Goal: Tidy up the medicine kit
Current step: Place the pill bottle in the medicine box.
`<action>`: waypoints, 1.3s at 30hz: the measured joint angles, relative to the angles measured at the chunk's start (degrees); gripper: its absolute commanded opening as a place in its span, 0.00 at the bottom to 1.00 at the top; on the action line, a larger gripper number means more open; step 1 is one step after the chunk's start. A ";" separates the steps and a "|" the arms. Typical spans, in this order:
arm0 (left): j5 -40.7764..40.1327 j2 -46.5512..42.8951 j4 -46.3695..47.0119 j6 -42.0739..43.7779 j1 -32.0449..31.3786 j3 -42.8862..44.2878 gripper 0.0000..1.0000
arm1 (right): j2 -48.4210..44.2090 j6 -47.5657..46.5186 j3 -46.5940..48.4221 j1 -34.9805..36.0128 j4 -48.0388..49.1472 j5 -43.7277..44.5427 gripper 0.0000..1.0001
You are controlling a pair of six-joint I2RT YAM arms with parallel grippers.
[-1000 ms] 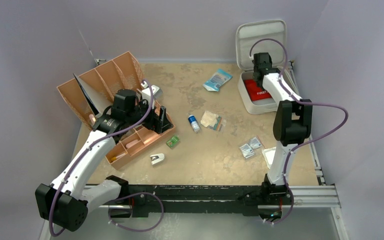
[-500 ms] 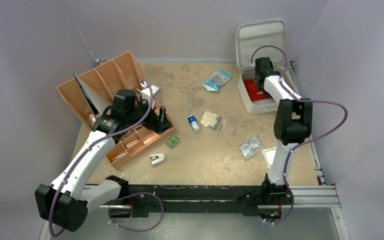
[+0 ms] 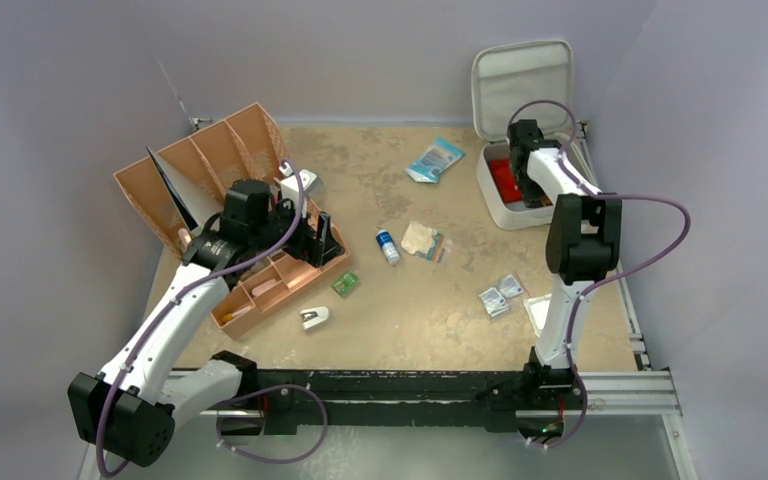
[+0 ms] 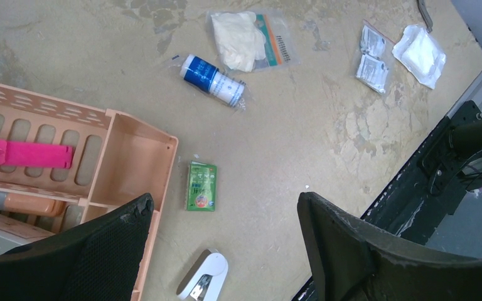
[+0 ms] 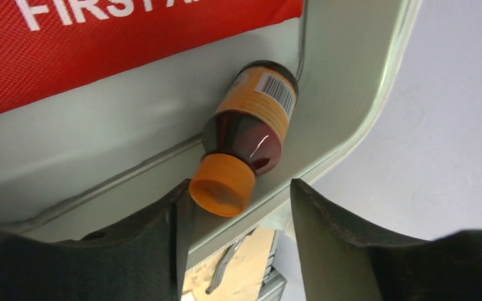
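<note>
The left tool [image 4: 224,204] hangs wide open and empty over the tan tray [image 4: 132,150], with bare tabletop [image 4: 301,138] to its right. At the far right, the right tool [image 5: 238,187] is spreading its jaws as it nears the amber bottle [image 5: 251,119] lying inside the medicine kit [image 5: 345,81] between the red pouch [image 5: 132,50] and the wall. The kit's wall and raised lid [image 3: 522,85] crowd it; upward looks freest.

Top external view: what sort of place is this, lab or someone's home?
Probably a lab robot cell, not a home: blank pale lilac walls box in a worn tan tabletop, two white-and-black robot arms are bolted to a metal rail, and an open light grey hard-shell case sits near scattered medical packets.
</note>
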 measured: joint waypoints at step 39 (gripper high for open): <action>-0.35 -0.02 -0.02 0.00 0.00 0.00 0.83 | 9.35 8.90 13.97 -0.02 -17.55 -25.44 0.25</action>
